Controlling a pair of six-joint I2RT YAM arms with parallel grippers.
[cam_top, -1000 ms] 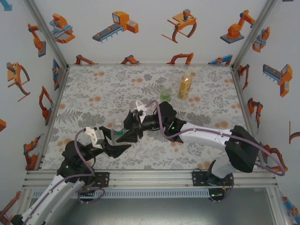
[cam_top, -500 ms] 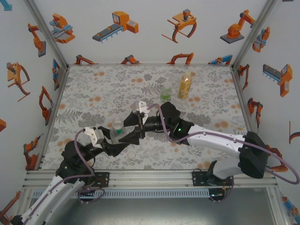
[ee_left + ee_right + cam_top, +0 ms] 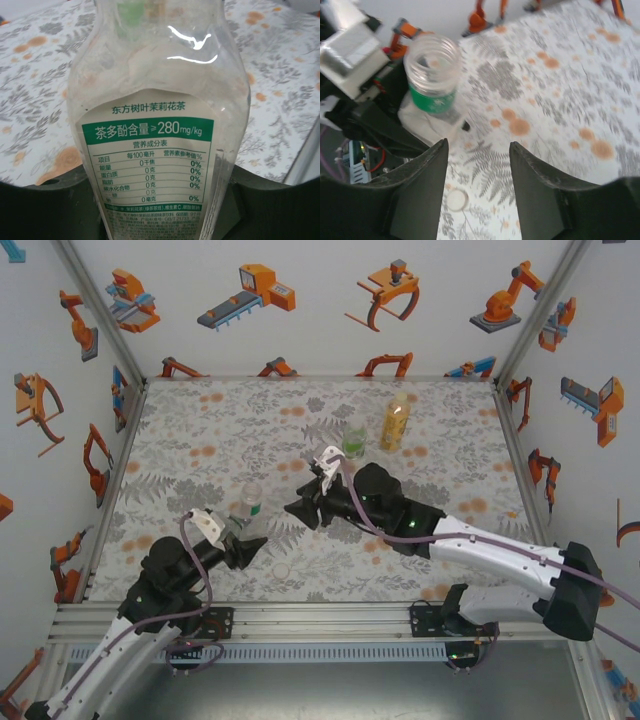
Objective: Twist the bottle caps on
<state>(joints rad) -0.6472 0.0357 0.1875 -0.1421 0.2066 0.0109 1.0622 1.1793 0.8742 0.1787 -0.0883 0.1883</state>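
Observation:
My left gripper (image 3: 244, 540) is shut on the lower body of the clear labelled bottle (image 3: 249, 512), which is held up off the mat. In the left wrist view the clear bottle (image 3: 157, 125) is held between the dark jaws of the left gripper (image 3: 157, 210). Its neck (image 3: 432, 54) is open, with no cap on it. My right gripper (image 3: 301, 510) hovers just right of that bottle, and in its wrist view the right gripper (image 3: 479, 146) is open and holds nothing. One pale bottle cap (image 3: 283, 570) lies flat on the mat; the same cap (image 3: 456, 200) lies below the fingers.
A short green bottle (image 3: 354, 438) and a tall amber bottle (image 3: 395, 422) stand at the back right of the flowered mat (image 3: 200, 440). White walls with orange robot pictures close in three sides. A metal rail (image 3: 320, 618) runs along the near edge.
My right gripper has drawn back to the right, away from the clear bottle's neck. My left gripper has closed tighter on the bottle. The cap on the mat has stayed put.

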